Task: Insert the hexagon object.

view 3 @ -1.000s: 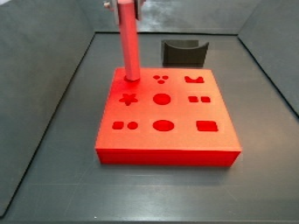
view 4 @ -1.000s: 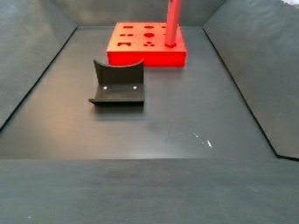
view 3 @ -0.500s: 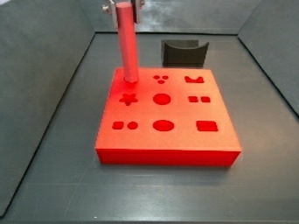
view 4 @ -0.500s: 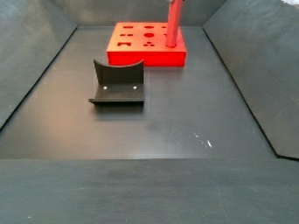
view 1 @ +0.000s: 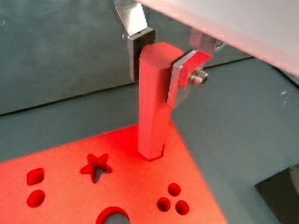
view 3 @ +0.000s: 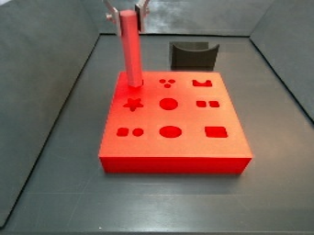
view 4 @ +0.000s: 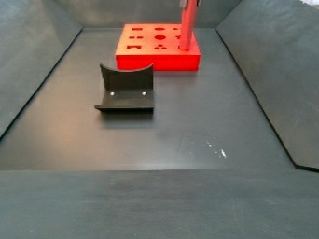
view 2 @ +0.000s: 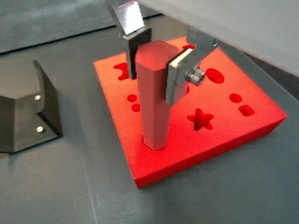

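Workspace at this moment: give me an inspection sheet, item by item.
Surface: dark floor, small pale marks.
Job's things: hexagon object upright, lower end at a corner hole of the red block.
Clutter: dark grey curved piece apart from the block.
Grippers: gripper above that block corner, jaws shut on the rod's upper part; fingers flat on its sides.
Cables: nothing seen.
Surroundings: grey walls.
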Available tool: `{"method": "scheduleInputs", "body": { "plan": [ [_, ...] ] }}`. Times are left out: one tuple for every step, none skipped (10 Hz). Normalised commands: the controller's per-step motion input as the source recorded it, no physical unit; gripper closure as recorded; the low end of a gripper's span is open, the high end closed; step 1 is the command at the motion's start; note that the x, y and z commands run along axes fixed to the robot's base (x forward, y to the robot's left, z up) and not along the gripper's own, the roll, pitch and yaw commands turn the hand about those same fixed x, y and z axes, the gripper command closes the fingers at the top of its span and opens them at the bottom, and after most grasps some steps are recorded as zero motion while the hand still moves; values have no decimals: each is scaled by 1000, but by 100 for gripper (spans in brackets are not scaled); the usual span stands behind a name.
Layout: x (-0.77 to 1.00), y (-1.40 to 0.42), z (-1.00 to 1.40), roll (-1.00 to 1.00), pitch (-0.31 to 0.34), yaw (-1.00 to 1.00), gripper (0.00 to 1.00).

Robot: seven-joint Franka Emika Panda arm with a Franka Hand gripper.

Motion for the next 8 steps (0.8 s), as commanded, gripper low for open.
{"method": "scheduleInputs", "body": {
  "plan": [
    [0,-9,-520,30,-63,34,100],
    [46,-3,-560,34,-51,46,100],
    [74,0,-554,49,-46,37,100],
    [51,0,-531,80,-44,26,100],
    [0,0,-500,104,-46,31,100],
    [0,0,-514,154,-51,60,100],
    [-109,-6,-509,214,-100,100,100],
    [-126,-43,-477,240,-106,117,100]
  ]
}}
